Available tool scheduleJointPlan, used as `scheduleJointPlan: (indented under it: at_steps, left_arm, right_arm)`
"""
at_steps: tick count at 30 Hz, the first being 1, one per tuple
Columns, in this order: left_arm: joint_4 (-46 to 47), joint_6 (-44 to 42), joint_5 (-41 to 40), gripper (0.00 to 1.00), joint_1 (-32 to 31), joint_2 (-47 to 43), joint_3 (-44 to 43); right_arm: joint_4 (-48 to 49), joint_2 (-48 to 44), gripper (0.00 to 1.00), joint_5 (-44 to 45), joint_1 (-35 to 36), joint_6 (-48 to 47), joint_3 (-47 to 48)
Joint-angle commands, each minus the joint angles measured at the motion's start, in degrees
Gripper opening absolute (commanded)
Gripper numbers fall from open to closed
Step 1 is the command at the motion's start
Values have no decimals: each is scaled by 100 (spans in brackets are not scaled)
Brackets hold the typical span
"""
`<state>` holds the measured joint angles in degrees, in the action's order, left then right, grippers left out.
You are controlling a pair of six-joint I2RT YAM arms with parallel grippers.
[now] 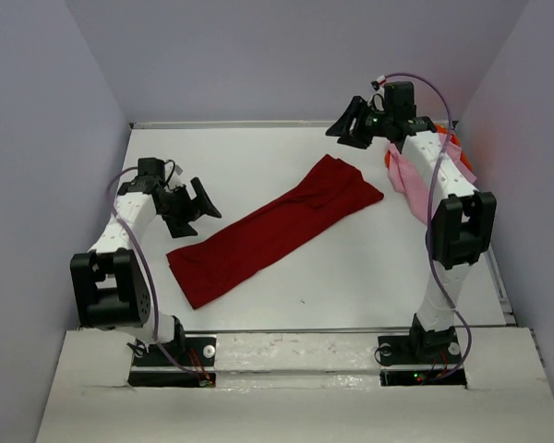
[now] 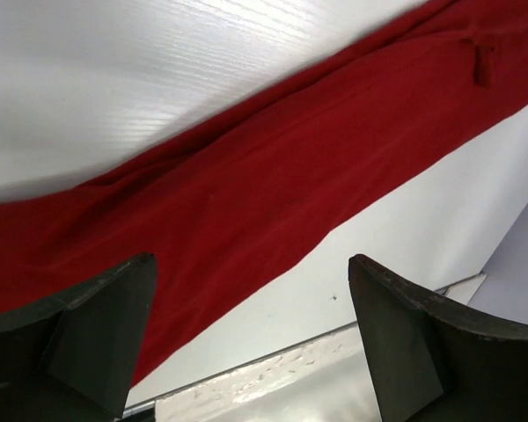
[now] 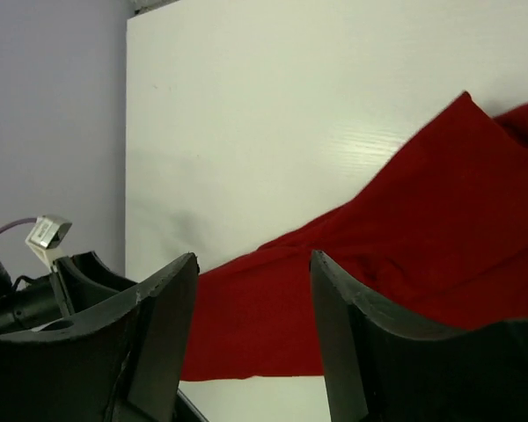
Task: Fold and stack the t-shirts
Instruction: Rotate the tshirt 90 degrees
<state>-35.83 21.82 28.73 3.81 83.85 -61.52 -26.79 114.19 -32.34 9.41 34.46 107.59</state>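
Gaping empty, left gripper (image 1: 199, 212) and right gripper (image 1: 349, 132) flank the dark red t-shirt (image 1: 277, 226).

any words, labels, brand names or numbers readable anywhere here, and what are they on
No text can be read in any view.
White tag at the left edge of the right wrist view: too small and blurred to read.
Small red tab on the dark red t-shirt: no print visible on it.
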Motion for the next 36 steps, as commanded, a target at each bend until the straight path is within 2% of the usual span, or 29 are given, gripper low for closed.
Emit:
scheduleJointPlan:
  at_steps: [1, 4, 8, 11, 15, 21, 26, 27, 32, 36]
  left_arm:
    - [-81, -809, 668, 99, -56, 578, -273]
    - [-266, -1100, 520, 99, -74, 878, -501]
    - [-389, -1128, -24, 99, -170, 1133, -756]
    - [-381, -1154, -61, 99, -197, 1256, -739]
    - [-389, -1154, 36, 99, -214, 1362, -686]
    - [-433, -1224, 36, 99, -328, 1406, -783]
    - [-626, -1224, -603, 99, -355, 1590, -844]
    - [-679, -1233, -719, 99, -581, 1703, -853]
    - [-794, -988, -1676, 99, -803, 1880, -766]
    - [-680, -794, -1810, 99, -961, 2170, -555]
  right_arm:
    - [-995, -423, 59, 666, -18, -579, -787]
    - [-995, -819, 59, 1036, -18, -642, -1388]
    - [-724, -1162, 62, 984, -18, -511, -2460]
    - [-92, -1329, 64, 284, -290, -81, -3188]
    - [585, -1163, 64, -97, -475, 368, -3595]
    - [982, -627, 64, -493, -475, 659, -3535]
    - [1140, -223, 64, -695, -475, 843, -3227]
    - [1149, -187, 64, -678, -475, 835, -3209]
    - [1167, -108, 64, -502, -475, 791, -3244]
    - [1176, 33, 64, -458, -475, 764, -3209]
